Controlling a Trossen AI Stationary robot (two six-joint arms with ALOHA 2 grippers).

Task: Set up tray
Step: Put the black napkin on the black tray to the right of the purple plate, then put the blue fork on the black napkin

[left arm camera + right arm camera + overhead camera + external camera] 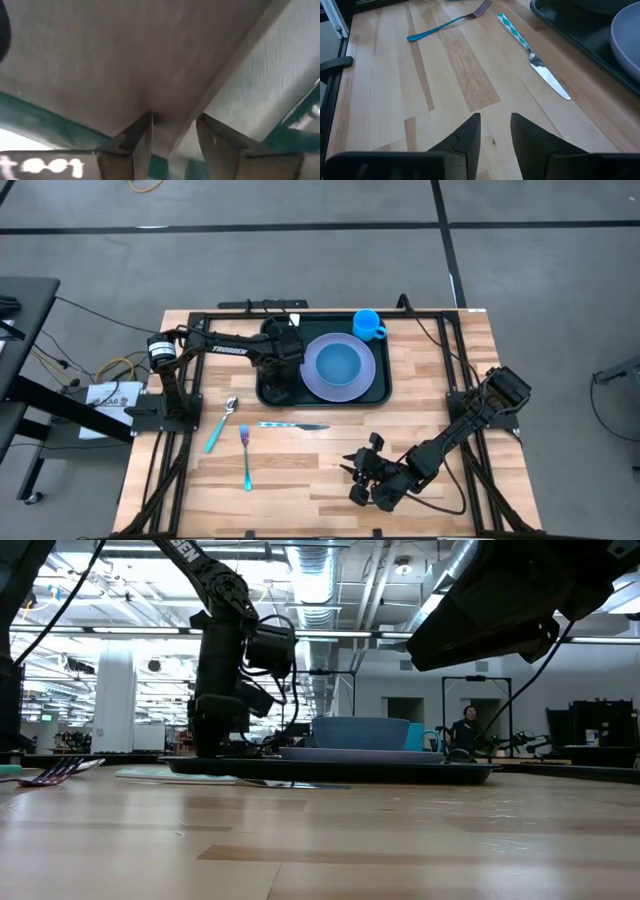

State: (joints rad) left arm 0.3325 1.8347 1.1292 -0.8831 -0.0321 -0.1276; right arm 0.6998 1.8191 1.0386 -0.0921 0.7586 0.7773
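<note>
The tray [268, 393] lies at the far middle of the tabletop [300, 470], with a lavender plate [338, 366] and a blue bowl [340, 361] on it. A blue cup [367, 324] stands in the tray's far right corner. The left gripper [280, 376] sits low over the tray's left edge, its fingers [141, 140] parted and holding nothing, so a placing step looks finished there. A spoon [221, 425], fork [245, 457] and knife [292, 425] lie on the bare wood nearer than the tray. The right gripper [365, 480] waits near the front, fingers [470, 134] slightly apart, empty. The next move probably calls for lifting clear and fetching cutlery.
</note>
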